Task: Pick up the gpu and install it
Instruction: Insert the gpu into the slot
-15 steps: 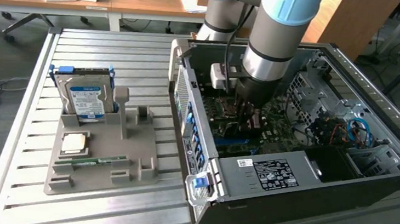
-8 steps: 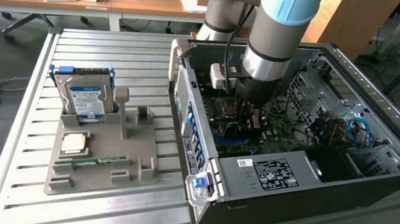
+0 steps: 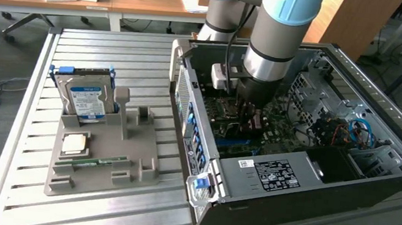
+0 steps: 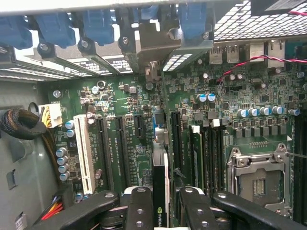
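Observation:
The gpu (image 4: 159, 184) is a thin dark card seen edge-on, with a green logo near its lower end. It stands upright over the long slots of the green motherboard (image 4: 120, 96), and its metal end bracket (image 4: 152, 72) reaches toward the case's rear slot openings. My gripper (image 4: 165, 211) is shut on the card, one black finger (image 4: 139, 206) on each side. In the exterior view the gripper (image 3: 251, 114) is low inside the open computer case (image 3: 192, 51), above the motherboard. Whether the card's edge sits in a slot is hidden.
A power supply (image 3: 276, 175) fills the case's near end, and blue and red cables (image 3: 354, 133) lie at the exterior view's right. Outside, a grey holder (image 3: 101, 158) carries a hard drive (image 3: 84, 98), a processor chip (image 3: 74, 143) and a memory stick (image 3: 96, 162). A processor socket (image 4: 259, 177) lies beside the slots.

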You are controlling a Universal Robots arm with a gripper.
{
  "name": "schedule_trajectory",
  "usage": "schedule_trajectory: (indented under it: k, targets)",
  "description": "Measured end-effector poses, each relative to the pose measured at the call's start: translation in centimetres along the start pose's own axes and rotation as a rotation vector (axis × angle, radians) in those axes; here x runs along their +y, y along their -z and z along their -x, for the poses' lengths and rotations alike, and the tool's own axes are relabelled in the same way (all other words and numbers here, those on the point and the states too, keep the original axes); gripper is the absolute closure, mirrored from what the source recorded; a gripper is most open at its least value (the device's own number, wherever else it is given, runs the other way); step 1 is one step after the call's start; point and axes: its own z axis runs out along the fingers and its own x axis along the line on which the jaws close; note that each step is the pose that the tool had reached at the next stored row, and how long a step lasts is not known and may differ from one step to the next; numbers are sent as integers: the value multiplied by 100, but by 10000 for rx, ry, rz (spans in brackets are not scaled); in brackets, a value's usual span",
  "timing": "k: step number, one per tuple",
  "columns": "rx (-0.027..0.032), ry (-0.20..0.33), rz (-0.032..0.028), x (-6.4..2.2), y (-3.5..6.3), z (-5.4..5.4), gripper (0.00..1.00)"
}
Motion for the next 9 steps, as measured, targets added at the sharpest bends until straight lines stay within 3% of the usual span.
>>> schedule_trajectory:
  k: [9]
  targets:
    - [1,1,0,-1,7,0,74]
